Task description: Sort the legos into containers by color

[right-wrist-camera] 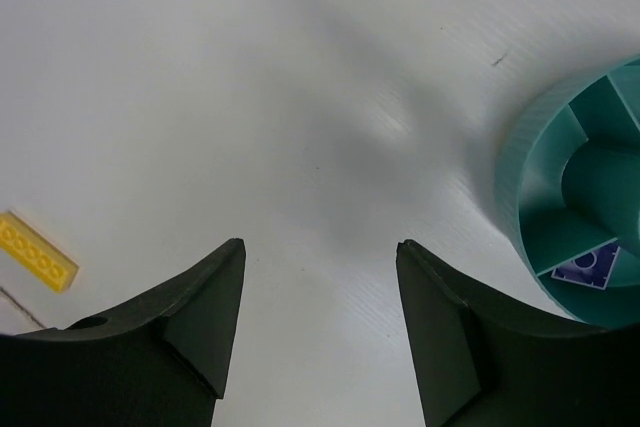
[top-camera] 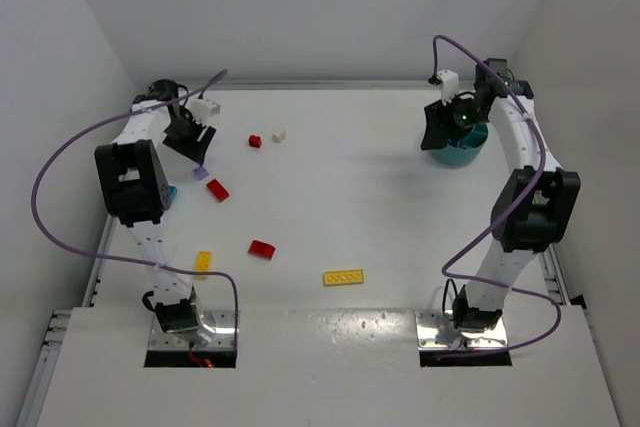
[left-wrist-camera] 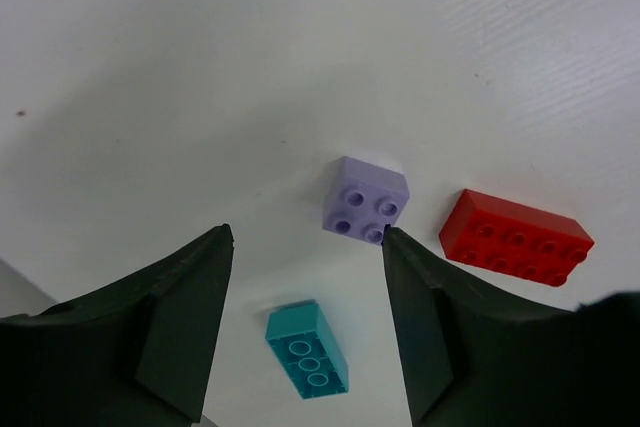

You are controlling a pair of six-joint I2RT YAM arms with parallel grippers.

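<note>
Low between the wide-open fingers of the left pincer (left-wrist-camera: 307, 237) lies a teal brick (left-wrist-camera: 307, 349), flat on the table (left-wrist-camera: 200, 67). Just past it is a pale purple brick (left-wrist-camera: 366, 200), so near one fingertip that I cannot tell if they touch. Beside that, a bit apart, is a long red brick (left-wrist-camera: 516, 237). This pincer holds nothing. Seen from above, these three sit by the table's left side. Farther back are a tiny red brick (top-camera: 255, 141) and a white brick (top-camera: 279, 134), close together. Nearer the arms lie another red brick (top-camera: 262, 248), a small yellow brick (top-camera: 203, 262) and a long yellow brick (top-camera: 344, 277), each apart from the others. The tub (right-wrist-camera: 515, 162) stands at the far right. One dark purple brick (right-wrist-camera: 590, 265) rests in one of its outer parts. The right pincer (right-wrist-camera: 320, 247) hangs just beside the tub, fingers wide, holding nothing.
</note>
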